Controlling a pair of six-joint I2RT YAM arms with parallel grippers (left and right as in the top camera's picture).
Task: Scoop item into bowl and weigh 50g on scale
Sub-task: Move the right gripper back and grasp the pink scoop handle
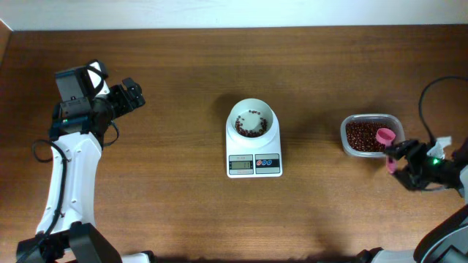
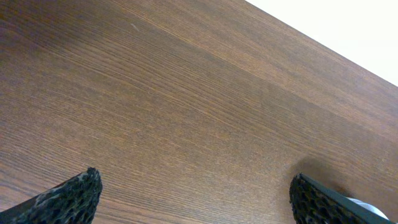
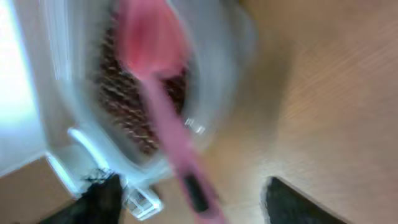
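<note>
one scale [image 1: 254, 164], display facing near edge (bowl [image 1: 269, 117] atop)

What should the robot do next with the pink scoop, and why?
Probably close the right hand on the pink scoop. Its handle lies between the open fingers, seemingly ungripped, its head is at the beans in the clear tub, and the bowl on the scale holds only a few beans.

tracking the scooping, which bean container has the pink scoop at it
The clear plastic tub on the right: the pink scoop is over its beans. The white bowl on the scale has none.
</note>
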